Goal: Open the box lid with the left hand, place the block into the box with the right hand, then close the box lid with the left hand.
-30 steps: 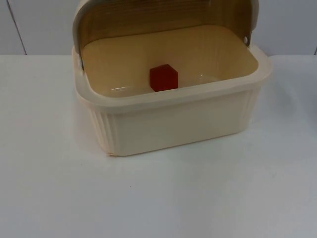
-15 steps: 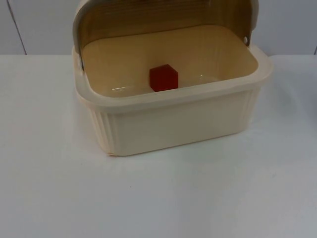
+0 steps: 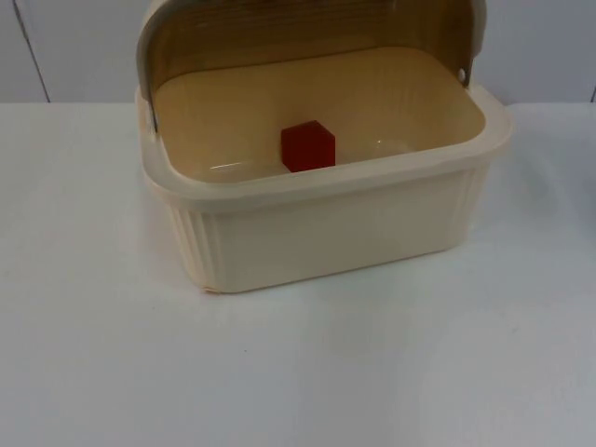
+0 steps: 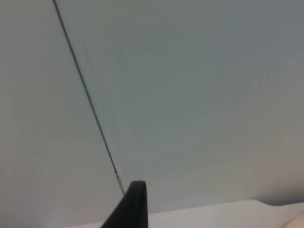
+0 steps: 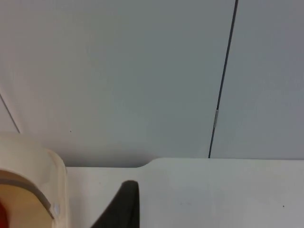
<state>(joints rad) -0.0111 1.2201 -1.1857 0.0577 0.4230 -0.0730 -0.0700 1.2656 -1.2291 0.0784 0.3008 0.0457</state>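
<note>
I see the cream box [image 3: 317,219] at the upper centre of the top view on the white table [image 3: 298,372]; its lid [image 3: 307,33] is tipped back open; the red block [image 3: 308,146] sits on its floor; left pincer [image 4: 130,206] and right pincer [image 5: 124,204] face the grey partition wall [image 5: 118,80], grip unreadable.

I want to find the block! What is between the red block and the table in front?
The cream plastic box's ribbed front wall, seen in the top view; the red cube block sits inside.
</note>
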